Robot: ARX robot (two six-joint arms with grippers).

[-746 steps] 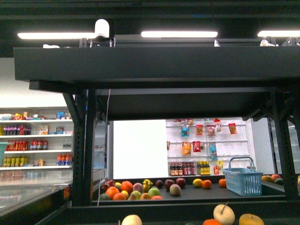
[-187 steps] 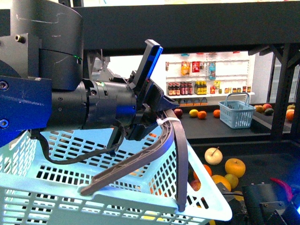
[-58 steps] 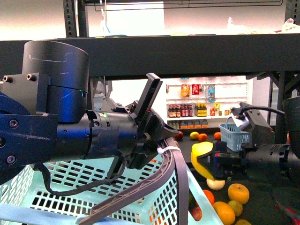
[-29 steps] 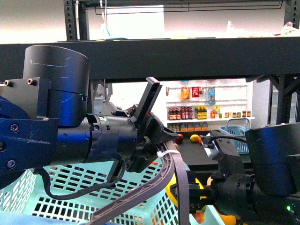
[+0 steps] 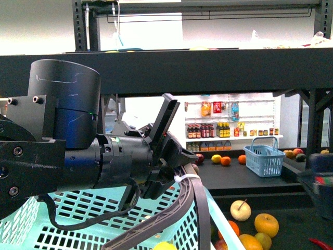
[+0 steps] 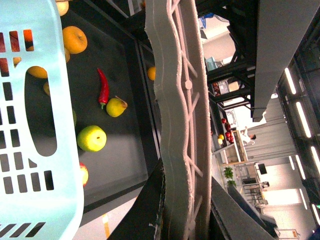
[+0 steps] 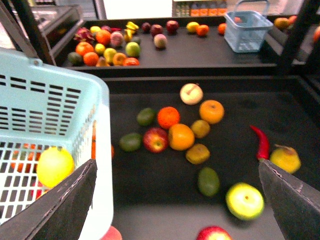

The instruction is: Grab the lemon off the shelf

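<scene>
The yellow lemon (image 7: 54, 166) lies inside the light blue basket (image 7: 60, 110), seen through its open top; its top also peeks up at the lower edge of the front view (image 5: 165, 246). My left gripper (image 5: 177, 169) is shut on the basket handle (image 6: 175, 120), a grey ribbed bar that runs between the jaws (image 6: 182, 200). My right gripper (image 7: 177, 200) is open and holds nothing. It hangs over the dark tray of the black shelf (image 7: 150, 210), to the right of the basket. A blurred part of the right arm (image 5: 320, 177) shows at the front view's right edge.
Loose fruit lies on the shelf tray: an orange (image 7: 180, 136), a red apple (image 7: 155, 139), a green apple (image 7: 244, 200) and a red chilli (image 7: 261, 142). A small blue basket (image 5: 265, 160) stands on the farther tier. An upper tier's front edge (image 5: 208, 70) crosses overhead.
One second ago my right gripper held the lemon beside the basket, then moved over its rim. Now the lemon lies in the basket and the right arm has drawn back to the right.
</scene>
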